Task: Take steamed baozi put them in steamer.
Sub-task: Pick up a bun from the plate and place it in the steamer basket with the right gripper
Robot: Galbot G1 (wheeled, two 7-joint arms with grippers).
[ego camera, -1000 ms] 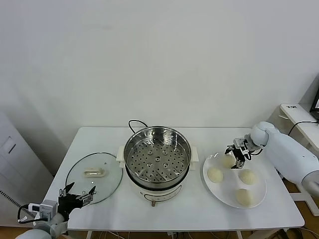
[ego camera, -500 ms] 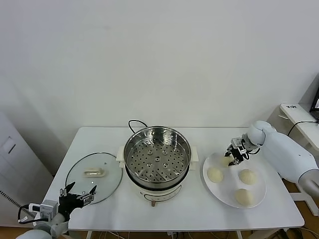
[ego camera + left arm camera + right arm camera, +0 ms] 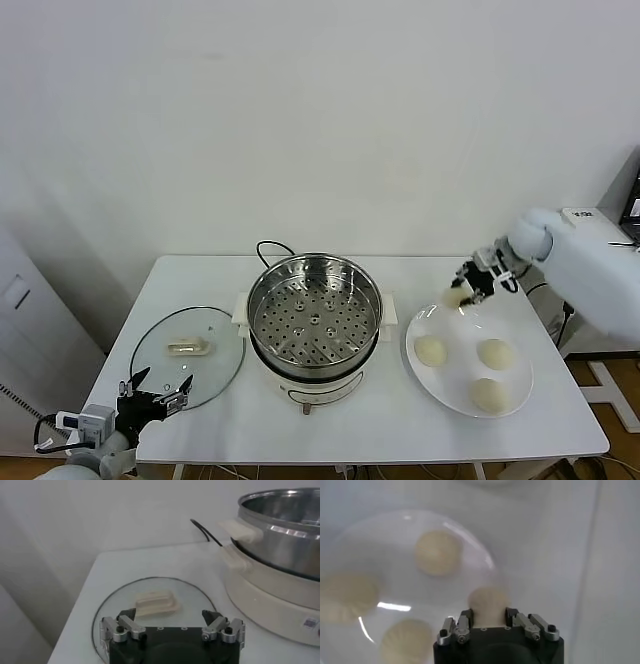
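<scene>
The right gripper (image 3: 462, 292) is in the air above the far edge of the white plate (image 3: 512, 398). Its fingers are pinching one steamed baozi (image 3: 454, 297), and this bun does not touch the plate. In the right wrist view the same bun (image 3: 488, 603) sits between the two fingers (image 3: 464, 622) of the right gripper (image 3: 488, 616), with the plate (image 3: 485, 555) below it.

Three other steamed baozi lie on the plate: one (image 3: 431, 350) on the side near the steamer, one (image 3: 495, 353) on the side toward the right arm, and one (image 3: 489, 394) near the front edge. They are apart from each other.

The steamer stands in the middle of the white table (image 3: 390, 430). Its perforated tray (image 3: 316, 324) has no bun on it, and a black cord (image 3: 268, 247) comes out behind it.

The glass lid (image 3: 190, 354) with a white handle (image 3: 189, 347) lies flat on the table, on the left side of the steamer. The left gripper (image 3: 157, 396) is parked at the front left edge of the table, just in front of the lid, with its fingers spread wide and holding nothing. The left wrist view shows the left gripper (image 3: 172, 626) the same way, fingers apart, with the lid (image 3: 150, 605) under it.
</scene>
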